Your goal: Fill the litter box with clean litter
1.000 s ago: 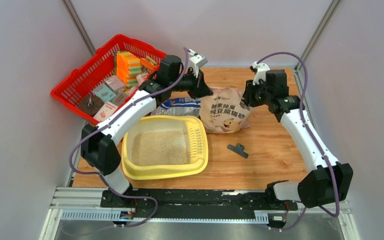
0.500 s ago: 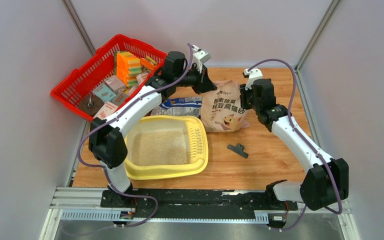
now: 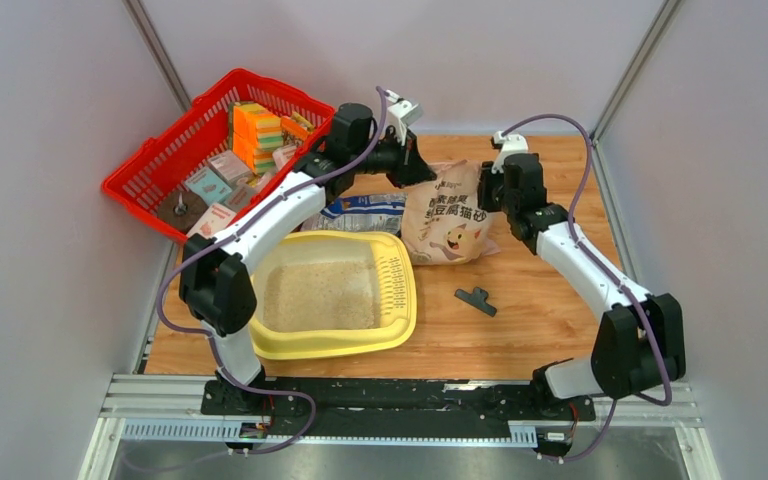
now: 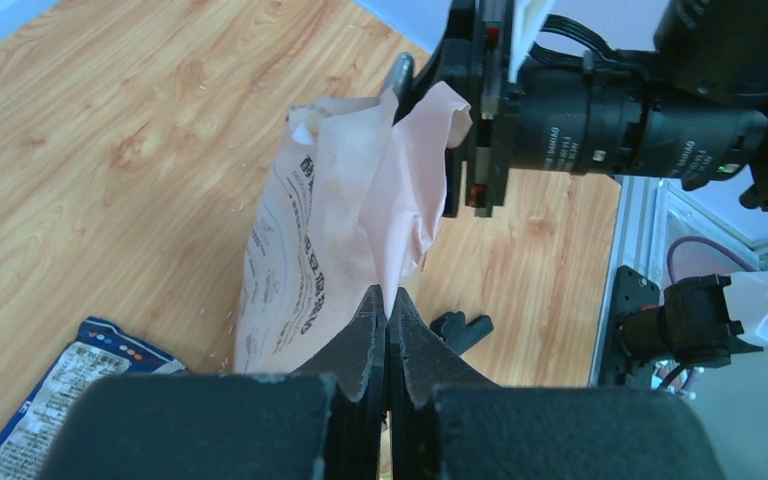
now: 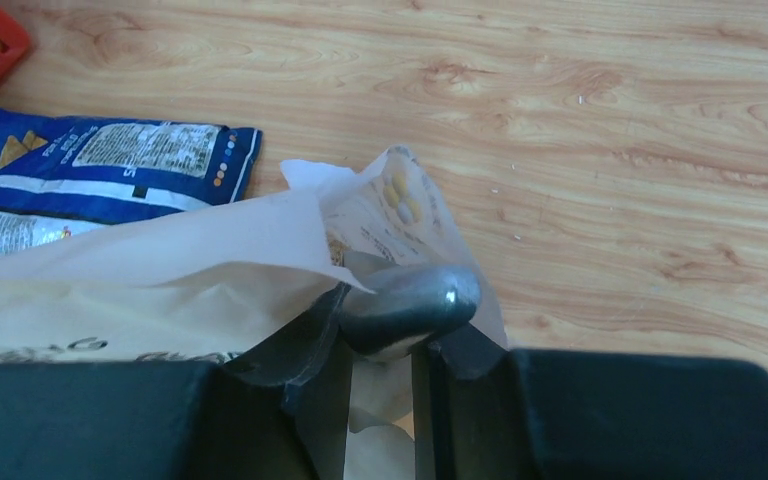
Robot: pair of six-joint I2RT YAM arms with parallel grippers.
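Note:
The pale-yellow litter box lies near the left arm's base with beige clean litter spread over its floor. Behind it stands the tan paper litter bag, its mouth pulled up between both grippers. My left gripper is shut on a flap of the bag's top edge, pinched at the tips. My right gripper is at the opposite edge. Its jaws are shut on a dark grey rounded piece wrapped by the bag's paper.
A red mesh basket of boxes and sponges sits at the back left. A blue-and-white printed bag lies flat between the basket and the litter bag. A small black clip rests on the wood right of the box.
My right arm has swung left and closer to the bag. My left gripper has shifted slightly back and right. The bag has been drawn narrower and more upright.

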